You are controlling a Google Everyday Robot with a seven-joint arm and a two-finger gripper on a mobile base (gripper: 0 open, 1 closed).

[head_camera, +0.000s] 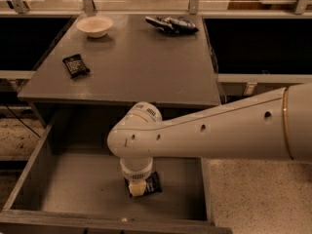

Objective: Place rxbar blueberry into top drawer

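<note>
Low in the frame, the hand (137, 187) sits over the blue bar (151, 183) on the drawer (73, 179) floor; whether it grips is unclear. Best to release flat, then lift straight up.

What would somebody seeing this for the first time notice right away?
The big white arm reaches in from the right, its gripper down inside the open top drawer, right at the dark rxbar blueberry near the drawer's front. Behind it, the grey cabinet top carries a white bowl, a black packet and a wrinkly blue-and-white bag.
</note>
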